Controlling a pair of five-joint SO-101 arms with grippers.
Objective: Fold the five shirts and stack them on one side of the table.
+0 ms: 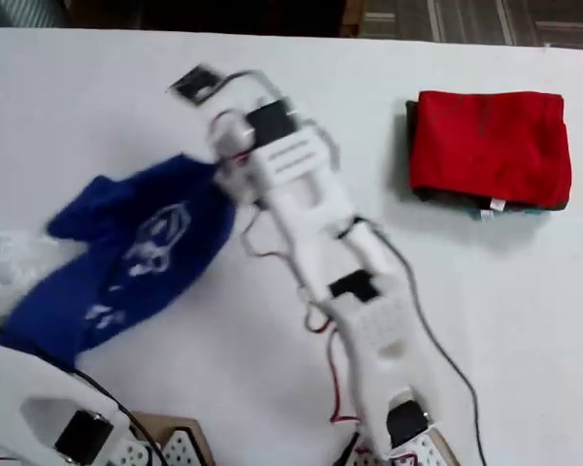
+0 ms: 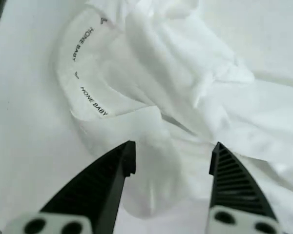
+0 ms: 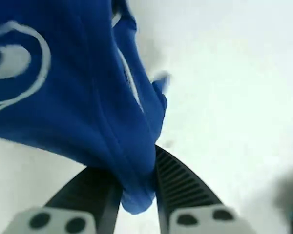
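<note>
Shirts sit in three spots on the white table (image 1: 515,320): a red shirt (image 1: 491,146) folded on top of a small stack of darker ones on the far right, a crumpled blue shirt (image 1: 126,257) on the left, and a rumpled white shirt (image 2: 185,73) at the left edge just beside the blue one. The right gripper (image 3: 136,168) has its jaws clamped on a bunched edge of the blue shirt. The left gripper (image 2: 173,148) hovers over the white shirt with its jaws wide apart.
</note>
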